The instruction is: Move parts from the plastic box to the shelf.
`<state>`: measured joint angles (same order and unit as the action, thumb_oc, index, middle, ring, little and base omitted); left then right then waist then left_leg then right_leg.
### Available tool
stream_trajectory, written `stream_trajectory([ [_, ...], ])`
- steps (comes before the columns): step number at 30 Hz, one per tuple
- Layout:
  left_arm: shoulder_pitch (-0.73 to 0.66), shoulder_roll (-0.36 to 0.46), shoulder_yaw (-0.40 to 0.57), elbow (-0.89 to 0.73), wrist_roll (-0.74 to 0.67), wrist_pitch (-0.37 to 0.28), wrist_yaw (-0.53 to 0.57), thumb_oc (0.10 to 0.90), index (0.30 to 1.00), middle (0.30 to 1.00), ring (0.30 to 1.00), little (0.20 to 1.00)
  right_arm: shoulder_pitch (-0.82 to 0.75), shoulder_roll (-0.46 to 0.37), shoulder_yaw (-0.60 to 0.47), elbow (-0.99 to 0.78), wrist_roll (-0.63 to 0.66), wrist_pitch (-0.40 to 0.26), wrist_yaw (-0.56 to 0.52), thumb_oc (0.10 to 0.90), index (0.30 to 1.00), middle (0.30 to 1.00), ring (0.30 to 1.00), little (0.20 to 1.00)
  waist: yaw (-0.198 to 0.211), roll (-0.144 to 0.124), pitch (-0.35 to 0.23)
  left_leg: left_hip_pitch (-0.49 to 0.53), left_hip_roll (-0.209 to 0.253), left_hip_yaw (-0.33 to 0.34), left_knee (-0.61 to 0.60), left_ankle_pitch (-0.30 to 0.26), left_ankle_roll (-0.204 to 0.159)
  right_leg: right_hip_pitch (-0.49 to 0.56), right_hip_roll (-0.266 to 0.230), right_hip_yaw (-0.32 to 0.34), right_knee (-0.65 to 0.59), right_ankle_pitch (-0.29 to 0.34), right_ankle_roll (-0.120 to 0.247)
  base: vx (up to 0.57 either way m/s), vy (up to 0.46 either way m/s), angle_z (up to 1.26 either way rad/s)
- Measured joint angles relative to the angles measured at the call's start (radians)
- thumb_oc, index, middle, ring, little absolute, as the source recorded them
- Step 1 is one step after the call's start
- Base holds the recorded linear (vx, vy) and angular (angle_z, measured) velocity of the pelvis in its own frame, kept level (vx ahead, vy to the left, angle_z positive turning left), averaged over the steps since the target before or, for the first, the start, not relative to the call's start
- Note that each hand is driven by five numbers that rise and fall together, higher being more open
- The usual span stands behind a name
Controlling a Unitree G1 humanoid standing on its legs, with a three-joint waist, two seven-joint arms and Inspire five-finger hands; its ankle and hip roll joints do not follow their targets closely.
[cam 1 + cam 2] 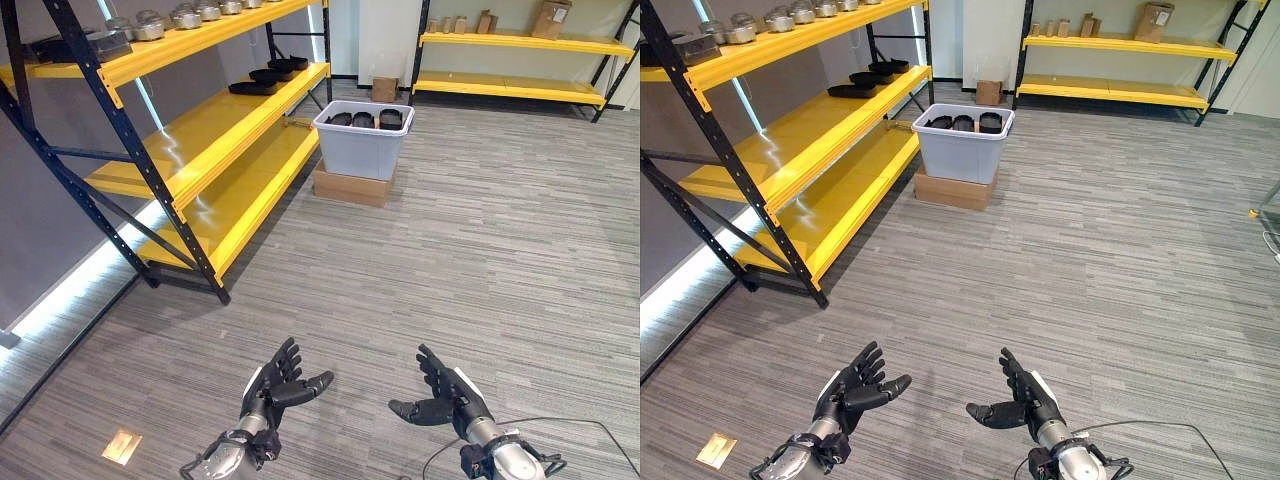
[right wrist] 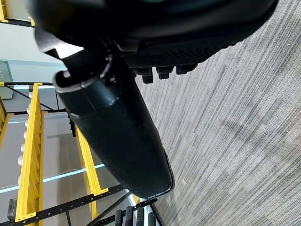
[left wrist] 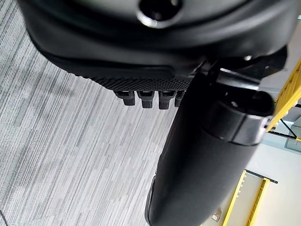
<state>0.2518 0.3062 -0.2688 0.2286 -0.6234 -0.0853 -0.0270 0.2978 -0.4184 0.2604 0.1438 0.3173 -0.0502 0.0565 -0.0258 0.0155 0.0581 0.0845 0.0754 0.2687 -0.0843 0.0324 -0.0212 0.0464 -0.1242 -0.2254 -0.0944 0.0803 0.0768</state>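
Two dark robot hands, the left hand (image 1: 272,385) and the right hand (image 1: 442,397), hung low over grey striped carpet (image 1: 480,260) with fingers spread and holding nothing. Well ahead of them, a pale grey plastic box (image 1: 362,140) sat on a flat brown cardboard base (image 1: 350,187), carrying three black parts (image 1: 363,119) in a row. Just beside it stood a yellow-and-black metal shelf (image 1: 215,140) with more black parts (image 1: 268,76) on its middle level; a second yellow shelf (image 1: 520,65) lined the far wall.
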Motion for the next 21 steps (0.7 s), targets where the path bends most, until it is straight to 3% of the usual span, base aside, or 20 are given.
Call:
stream_trajectory([
  [21, 0.001, -0.010, 0.001, 0.000, 0.001, 0.000, 0.001, 0.900, 1.000, 1.000, 1.000, 1.000, 0.000, 0.000, 0.000, 0.000, 0.000, 0.000, 0.000, 0.900, 1.000, 1.000, 1.000, 1.000, 0.000, 0.005, 0.011, 0.007, 0.000, -0.001, 0.004, 0.002, -0.002, 0.009, 0.001, -0.003, 0.000, -0.004, 0.008, 0.00, 0.000, 0.00],
])
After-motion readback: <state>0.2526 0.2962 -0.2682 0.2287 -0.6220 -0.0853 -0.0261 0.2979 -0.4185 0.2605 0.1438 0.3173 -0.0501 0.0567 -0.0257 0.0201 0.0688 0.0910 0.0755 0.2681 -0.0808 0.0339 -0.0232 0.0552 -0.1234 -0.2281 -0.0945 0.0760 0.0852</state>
